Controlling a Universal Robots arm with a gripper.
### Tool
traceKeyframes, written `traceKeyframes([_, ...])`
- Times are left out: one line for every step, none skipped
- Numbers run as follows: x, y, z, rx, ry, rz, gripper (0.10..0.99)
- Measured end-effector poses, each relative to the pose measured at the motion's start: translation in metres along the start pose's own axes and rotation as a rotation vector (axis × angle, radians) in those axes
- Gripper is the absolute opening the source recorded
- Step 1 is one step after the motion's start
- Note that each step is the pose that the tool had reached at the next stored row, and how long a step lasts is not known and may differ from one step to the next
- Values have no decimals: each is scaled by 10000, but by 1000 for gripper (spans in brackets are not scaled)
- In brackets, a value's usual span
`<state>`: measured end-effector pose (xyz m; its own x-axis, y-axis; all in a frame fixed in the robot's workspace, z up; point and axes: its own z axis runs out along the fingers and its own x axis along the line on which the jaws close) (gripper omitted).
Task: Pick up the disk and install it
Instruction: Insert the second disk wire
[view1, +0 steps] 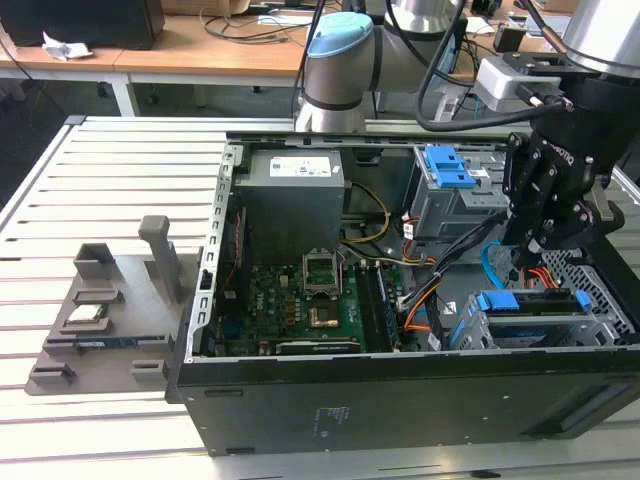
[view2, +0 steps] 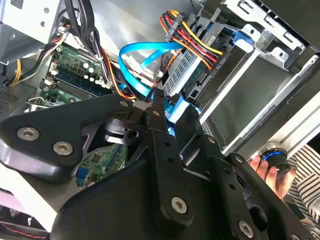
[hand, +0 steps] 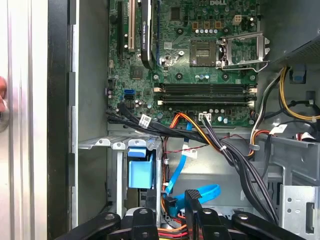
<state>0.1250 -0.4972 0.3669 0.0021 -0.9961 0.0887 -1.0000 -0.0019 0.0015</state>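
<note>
Looking across the slatted metal table (view1: 120, 170) from the exterior view's left: finding a grey fixture tray (view1: 100, 320) lying flat, carrying a small silver chip (view1: 85, 313). Moving rightwards, meeting the open computer case (view1: 300, 400), exposing the green motherboard (view1: 300, 300) in its middle. Continuing to the exterior view's right, seeing the tool (view1: 532, 262) hanging low inside the case, just above the drive cage (view1: 600, 325). Being able to tell that the tool is apart, not clamped on anything. Locating the disk (view1: 530, 302) sitting in that cage directly below the tool, showing its blue carrier bracket along the top edge. Noticing a blue data cable (view1: 490, 268) and a bundle of coloured wires (view1: 425, 305) crowding in just beside the tool. Spotting a person's hand (view2: 270, 170) outside the case wall in the second wrist view.

Judging the risks: snagging or tugging a cable, given the crowding around the tool; jamming the carrier against the cage rails through entering tilted; leaving the disk half-seated through pressing off-centre; catching the nearby hand.
</note>
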Motion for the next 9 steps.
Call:
traceKeyframes([0,0,0,1,0,0,361])
traceKeyframes([0,0,0,1,0,-1,361])
traceKeyframes([0,0,1,1,-1,-1,361])
traceKeyframes([0,1,1,1,-1,0,345])
traceKeyframes([0,0,1,1,-2,0,345])
traceKeyframes([1,1,1,1,-1,0,345])
traceKeyframes([1,0,1,1,-1,0,278])
traceKeyframes([1,0,1,1,-1,0,161])
traceKeyframes([1,1,1,1,-2,0,161])
